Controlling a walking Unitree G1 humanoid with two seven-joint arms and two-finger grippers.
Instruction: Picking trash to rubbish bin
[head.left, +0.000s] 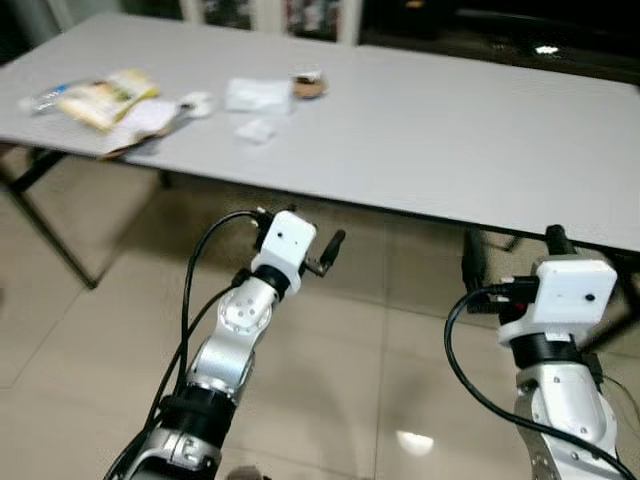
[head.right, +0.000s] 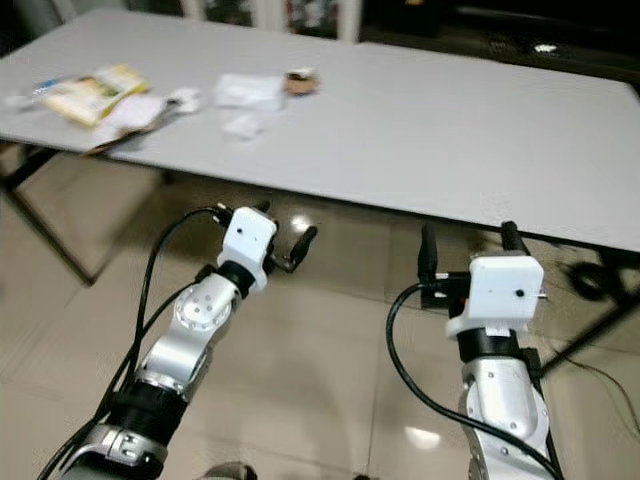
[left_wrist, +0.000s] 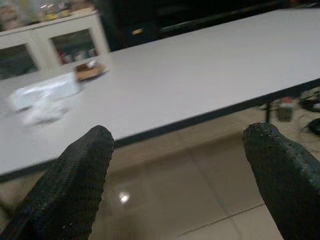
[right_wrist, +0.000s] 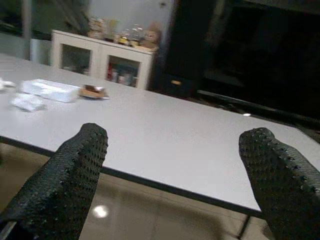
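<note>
The trash lies on the far left part of a long white table (head.left: 450, 130): a yellow snack packet (head.left: 105, 98), a torn wrapper (head.left: 140, 125), a clear plastic bottle (head.left: 258, 95), a small white crumpled tissue (head.left: 255, 131) and a small brown item (head.left: 309, 85). My left gripper (head.left: 297, 232) hangs open in front of the table's near edge, above the floor, with nothing between its fingers (left_wrist: 85, 170). My right gripper (head.right: 469, 238) is also open and empty, just before the table edge further right. Both are well short of the trash.
Black table legs (head.left: 50, 235) slant down under the left end, and more legs and cables (head.right: 590, 280) sit under the right end. The floor (head.left: 380, 360) is shiny beige tile. A white glass-door cabinet (right_wrist: 100, 60) stands behind the table.
</note>
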